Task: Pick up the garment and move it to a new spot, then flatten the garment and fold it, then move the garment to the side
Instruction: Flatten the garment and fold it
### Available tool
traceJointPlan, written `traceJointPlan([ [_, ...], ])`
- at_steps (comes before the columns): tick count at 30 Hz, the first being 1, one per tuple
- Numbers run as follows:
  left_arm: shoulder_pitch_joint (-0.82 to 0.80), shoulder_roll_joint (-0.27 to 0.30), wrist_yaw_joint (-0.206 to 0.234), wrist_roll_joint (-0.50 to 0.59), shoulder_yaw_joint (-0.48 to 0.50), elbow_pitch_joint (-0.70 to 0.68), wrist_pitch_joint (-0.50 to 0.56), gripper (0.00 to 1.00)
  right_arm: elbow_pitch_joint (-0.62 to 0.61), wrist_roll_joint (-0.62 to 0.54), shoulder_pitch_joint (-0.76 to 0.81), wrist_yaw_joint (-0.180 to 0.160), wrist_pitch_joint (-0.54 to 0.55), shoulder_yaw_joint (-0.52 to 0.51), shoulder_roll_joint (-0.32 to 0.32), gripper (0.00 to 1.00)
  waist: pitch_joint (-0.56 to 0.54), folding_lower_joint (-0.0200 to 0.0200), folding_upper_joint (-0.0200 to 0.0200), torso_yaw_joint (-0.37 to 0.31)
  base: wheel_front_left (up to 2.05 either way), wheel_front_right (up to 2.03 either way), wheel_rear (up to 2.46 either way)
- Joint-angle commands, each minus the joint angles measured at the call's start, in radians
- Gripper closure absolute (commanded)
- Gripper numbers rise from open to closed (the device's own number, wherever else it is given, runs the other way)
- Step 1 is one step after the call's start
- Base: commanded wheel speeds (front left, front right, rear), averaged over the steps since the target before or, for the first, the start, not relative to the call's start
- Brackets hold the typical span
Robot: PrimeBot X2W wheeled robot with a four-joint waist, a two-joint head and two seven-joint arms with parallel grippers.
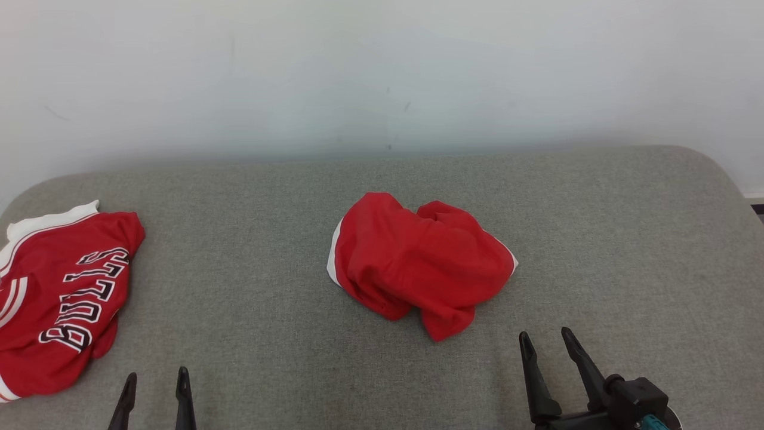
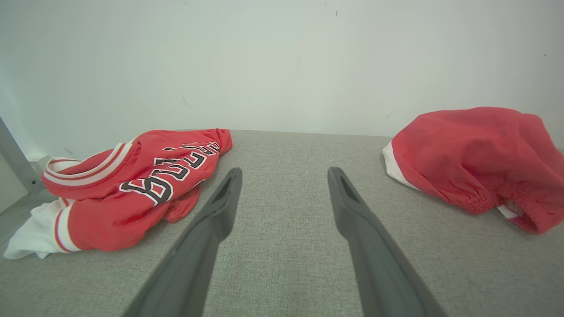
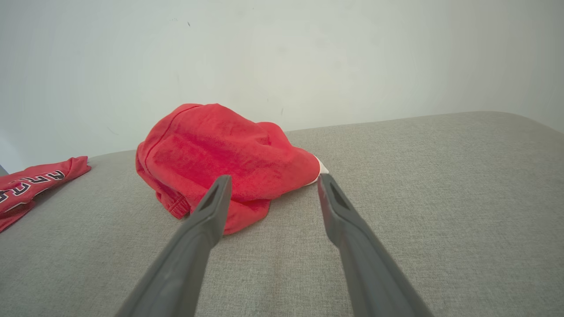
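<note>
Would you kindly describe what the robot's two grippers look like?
Both the left gripper and right gripper have two long, dark grey fingers, tapering to pointed tips with a slot-like recess near each. Behind the right sits a black blocky mount with a teal detail.

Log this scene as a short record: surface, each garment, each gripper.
surface: grey fabric cushion, pale wall behind
target: red garment, crumpled in a heap mid-cushion, white trim showing, not yet flattened
other item: red jersey with BULLS lettering, at the robot's far left, apart from the heap
left gripper: fingers apart, empty, over bare cushion
right gripper: fingers apart, empty, just short of the heap, not touching
</note>
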Motion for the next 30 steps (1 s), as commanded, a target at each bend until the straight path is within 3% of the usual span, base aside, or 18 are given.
traceJointPlan([
  [1,0.009,-0.003,-0.001,0.002,0.002,0.002,-0.002,0.0,-0.002,-0.002,0.006,-0.002,-0.002,-0.001,-0.001,0.0,0.001,0.0,-0.0001,0.0,0.0,0.0,0.0],
  [30,-0.002,-0.003,0.006,-0.029,0.009,0.009,-0.002,0.0,0.001,-0.008,0.003,-0.002,-0.002,0.0,-0.001,0.0,0.007,0.0,-0.0001,0.002,0.0,0.0,0.0],
])
